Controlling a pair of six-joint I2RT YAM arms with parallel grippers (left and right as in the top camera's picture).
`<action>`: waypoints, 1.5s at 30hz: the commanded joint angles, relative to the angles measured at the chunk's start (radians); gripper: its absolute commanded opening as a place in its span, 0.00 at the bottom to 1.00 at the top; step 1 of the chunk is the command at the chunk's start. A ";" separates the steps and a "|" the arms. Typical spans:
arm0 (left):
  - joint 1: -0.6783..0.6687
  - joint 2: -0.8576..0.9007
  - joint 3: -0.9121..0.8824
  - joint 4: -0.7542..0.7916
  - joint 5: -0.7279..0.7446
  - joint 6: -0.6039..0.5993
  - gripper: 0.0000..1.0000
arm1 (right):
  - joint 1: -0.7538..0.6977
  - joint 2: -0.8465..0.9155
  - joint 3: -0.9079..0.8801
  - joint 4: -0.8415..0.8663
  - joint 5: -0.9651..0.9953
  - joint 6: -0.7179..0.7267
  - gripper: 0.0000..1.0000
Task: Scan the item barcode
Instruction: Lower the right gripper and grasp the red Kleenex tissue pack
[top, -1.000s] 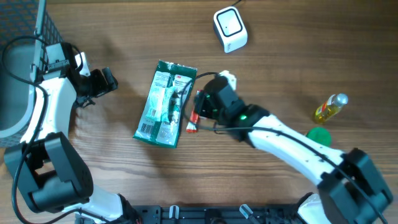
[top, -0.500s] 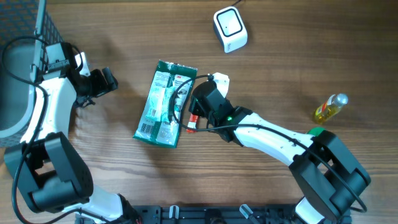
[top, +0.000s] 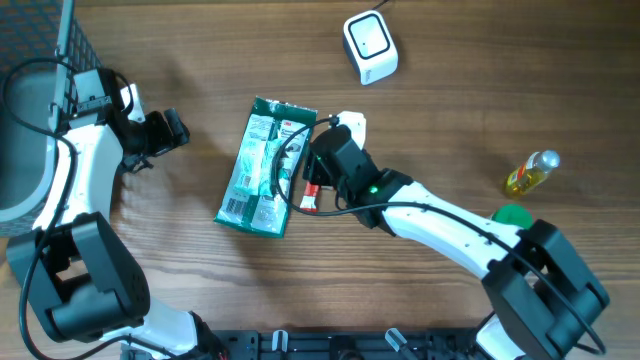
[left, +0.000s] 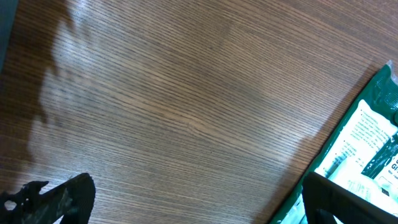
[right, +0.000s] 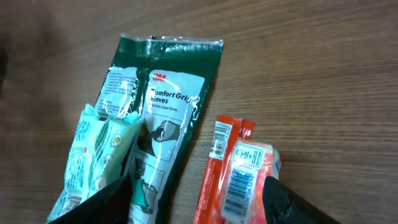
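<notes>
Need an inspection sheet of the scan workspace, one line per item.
Surface: wooden table, no spills seen.
Job's things: small red packet, barcode up, beside green plastic glove package; white box-shaped scanner at far edge.
Clutter: small yellow bottle and green round lid at right.
Grippers: left gripper open over bare wood; right gripper open, straddling the red packet.
Cables: black cable loops over the glove package.
Surroundings: dark mesh basket, grey bin at left.

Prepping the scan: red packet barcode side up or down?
Up. The red packet shows its barcode to the right wrist camera.
</notes>
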 joint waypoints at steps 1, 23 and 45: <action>0.010 0.008 -0.007 0.000 0.008 0.008 1.00 | -0.001 -0.003 0.019 -0.037 0.010 -0.020 0.68; 0.010 0.008 -0.007 0.000 0.008 0.008 1.00 | -0.016 0.020 0.017 -0.076 0.011 -0.051 0.17; 0.010 0.008 -0.007 0.000 0.008 0.008 1.00 | -0.040 -0.056 -0.040 -0.480 0.132 -0.457 0.29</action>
